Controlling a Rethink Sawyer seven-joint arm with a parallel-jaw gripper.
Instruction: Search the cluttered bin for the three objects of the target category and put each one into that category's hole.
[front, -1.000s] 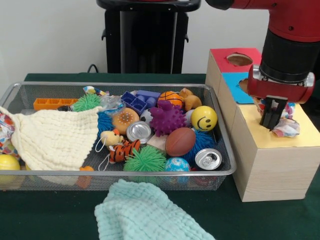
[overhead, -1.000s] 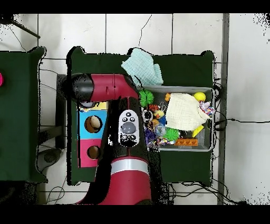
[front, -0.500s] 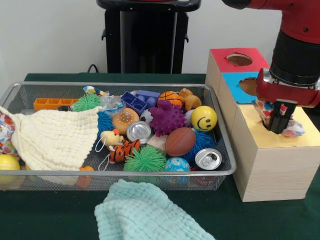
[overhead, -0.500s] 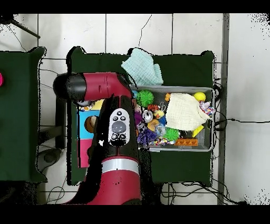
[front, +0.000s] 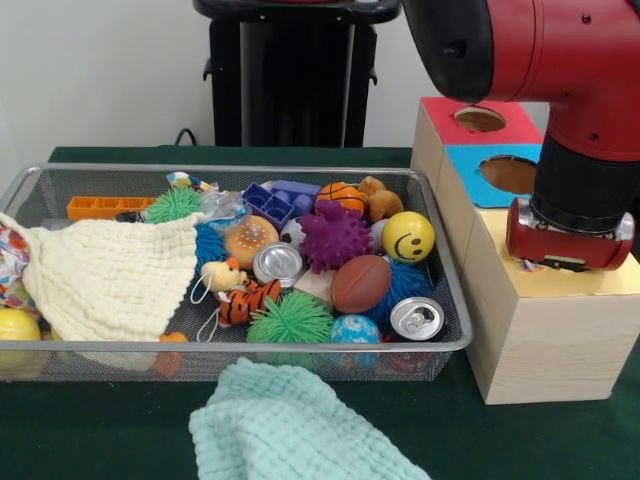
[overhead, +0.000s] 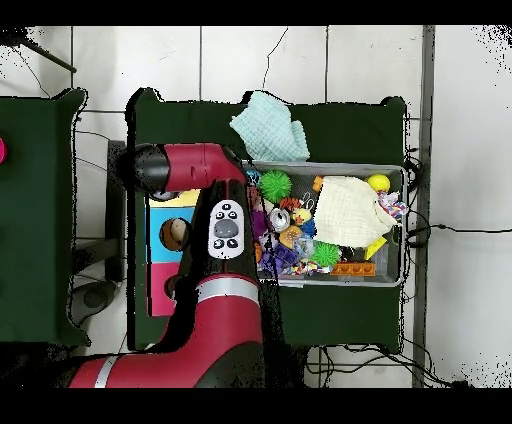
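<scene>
Since half a second ago the arm has dropped: the gripper (front: 567, 262) that stood above the yellow section (front: 600, 280) of the wooden box (front: 545, 340) with a patterned cloth in its fingers now sits so low that the red wrist collar nearly rests on the yellow top, and the fingers are sunk out of sight, so I cannot tell whether they are apart or closed. The patterned cloth (front: 527, 265) is almost gone too; I see only a small floral scrap peeking out under the collar's left edge, which I take to mean most of it is down in the yellow hole, though the hole itself is hidden by the wrist. To do this step well, I would release only once the bundle is fully below the rim, then lift straight up, because soft fabric tends to cling to the fingers and ride back out. That scrap at the rim worries me: it could catch on the edge and leave the piece draped rather than dropped. The overhead view is no help, since the arm covers this end of the box. The cloth looks thin and limp, white with a colourful print. In the wire bin (front: 200, 345) I still have a cream cloth (front: 110, 275) to fetch, and a mint cloth (front: 295, 425) lies outside on the table in front.
</scene>
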